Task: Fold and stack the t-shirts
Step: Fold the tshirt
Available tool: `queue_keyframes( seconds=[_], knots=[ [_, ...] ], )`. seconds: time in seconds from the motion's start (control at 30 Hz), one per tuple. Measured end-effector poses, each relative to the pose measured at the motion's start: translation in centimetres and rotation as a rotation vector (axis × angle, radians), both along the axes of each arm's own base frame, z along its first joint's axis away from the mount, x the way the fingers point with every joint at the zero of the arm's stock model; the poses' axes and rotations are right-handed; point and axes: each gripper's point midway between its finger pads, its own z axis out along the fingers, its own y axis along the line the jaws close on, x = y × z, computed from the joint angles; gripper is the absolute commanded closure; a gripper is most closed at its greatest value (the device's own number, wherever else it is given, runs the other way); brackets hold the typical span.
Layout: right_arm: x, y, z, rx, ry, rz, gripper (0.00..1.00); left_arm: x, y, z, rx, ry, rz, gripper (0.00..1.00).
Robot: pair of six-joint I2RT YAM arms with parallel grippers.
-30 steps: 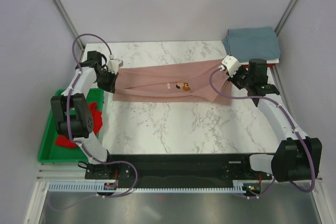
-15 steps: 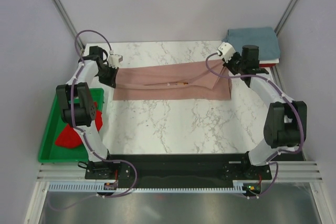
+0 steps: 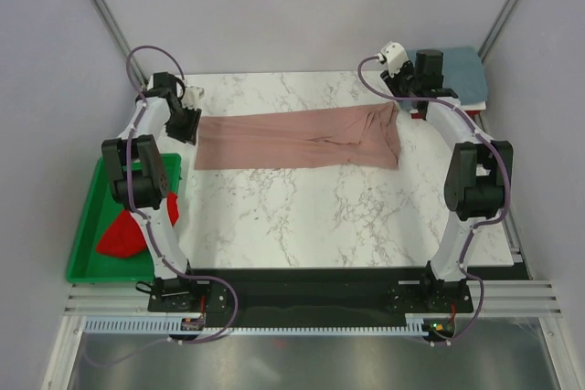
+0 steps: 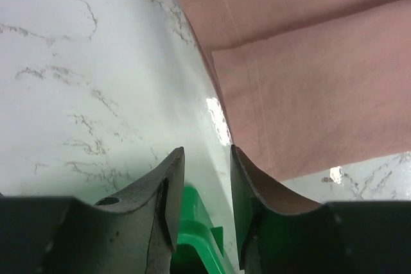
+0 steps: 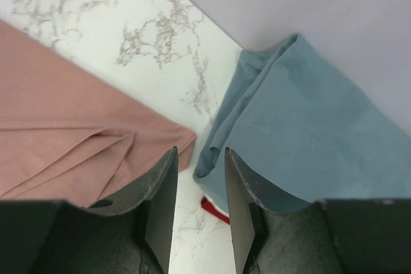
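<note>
Two claws hang at opposite ends of a dusty-pink t-shirt (image 3: 292, 139), which lies on the marble table (image 3: 302, 216) as a long, narrow folded band. The left claw (image 3: 187, 121) has its fingers slightly apart and holds nothing. In its wrist view the left claw (image 4: 207, 152) points down at bare table, with the pink shirt (image 4: 308, 81) just to its right, a hemmed edge running off ahead of the right finger. A green tray (image 4: 199, 235) shows through the gap below it. The right claw (image 3: 402, 89) is also a little apart and empty. From the wrist, the right claw (image 5: 200, 152) has the band's rumpled end (image 5: 58, 126) to its left and a folded grey-blue t-shirt (image 5: 302, 133) close on its right. A red t-shirt (image 3: 123, 235) lies bunched in the tray (image 3: 82, 253), well behind the left claw. The lengthwise fold looks done, so the band probably needs folding end over end next. To do that well, each claw should pinch every layer at a corner of the same end, lift both corners evenly, lay them square on the far end, and first smooth the pleats beside the right claw.
</note>
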Motion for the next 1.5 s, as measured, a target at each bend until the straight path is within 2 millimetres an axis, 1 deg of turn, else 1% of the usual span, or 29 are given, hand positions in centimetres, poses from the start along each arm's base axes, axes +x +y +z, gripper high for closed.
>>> queue_keyframes(
  seconds=[0.07, 0.17, 0.23, 0.3, 0.4, 0.43, 0.5, 0.6, 0.7, 0.8, 1.13, 1.27, 1.37, 1.47, 1.5],
  knots=[
    [-1.1, 0.6, 0.3, 0.029, 0.024, 0.026, 0.57, -0.6, 0.0, 0.5, 0.002, -0.002, 0.004, 0.59],
    [-3.2, 2.1, -0.4, 0.077, 0.09, 0.091, 0.57, -1.2, -0.4, 1.5, 0.001, -0.017, -0.004, 0.6],
    [-4.4, 3.2, -1.6, 0.101, 0.154, 0.135, 0.57, -1.4, -1.0, 2.0, 0.001, -0.025, -0.022, 0.62],
    [-5.6, 4.4, -3.2, 0.126, 0.224, 0.181, 0.57, -1.5, -1.9, 1.9, 0.0, -0.023, -0.055, 0.64],
    [-7.1, 6.0, -5.8, 0.149, 0.337, 0.244, 0.57, -2.3, -3.1, 0.9, 0.0, 0.008, -0.096, 0.65],
    [-7.6, 6.5, -7.2, 0.155, 0.39, 0.265, 0.57, -3.0, -4.0, -0.1, -0.012, 0.043, -0.122, 0.66],
    [-8.6, 7.1, -8.8, 0.153, 0.459, 0.293, 0.56, -3.3, -4.3, -0.7, -0.015, 0.062, -0.135, 0.66],
    [-9.1, 7.4, -10.2, 0.147, 0.524, 0.319, 0.54, -3.6, -4.2, -2.0, -0.016, 0.096, -0.138, 0.66],
    [-9.8, 7.6, -10.9, 0.145, 0.563, 0.34, 0.53, -4.0, -4.0, -3.4, -0.019, 0.131, -0.136, 0.66],
    [-10.4, 7.7, -11.2, 0.144, 0.593, 0.356, 0.52, -4.2, -4.1, -4.1, -0.02, 0.151, -0.136, 0.66],
    [-11.7, 9.0, -12.3, 0.145, 0.65, 0.418, 0.52, -4.1, -4.1, -4.2, 0.0, 0.154, -0.14, 0.66],
    [-11.5, 9.7, -12.8, 0.14, 0.655, 0.436, 0.53, -4.1, -4.2, -4.2, 0.014, 0.158, -0.145, 0.66],
    [-11.3, 10.1, -13.2, 0.135, 0.659, 0.443, 0.56, -4.1, -4.2, -4.2, 0.023, 0.158, -0.146, 0.67],
    [-11.1, 10.4, -13.9, 0.13, 0.666, 0.45, 0.61, -4.1, -4.2, -4.2, 0.029, 0.159, -0.146, 0.67],
    [-11.0, 10.5, -14.1, 0.128, 0.669, 0.45, 0.67, -4.1, -4.2, -4.2, 0.029, 0.159, -0.146, 0.67]
  ],
)
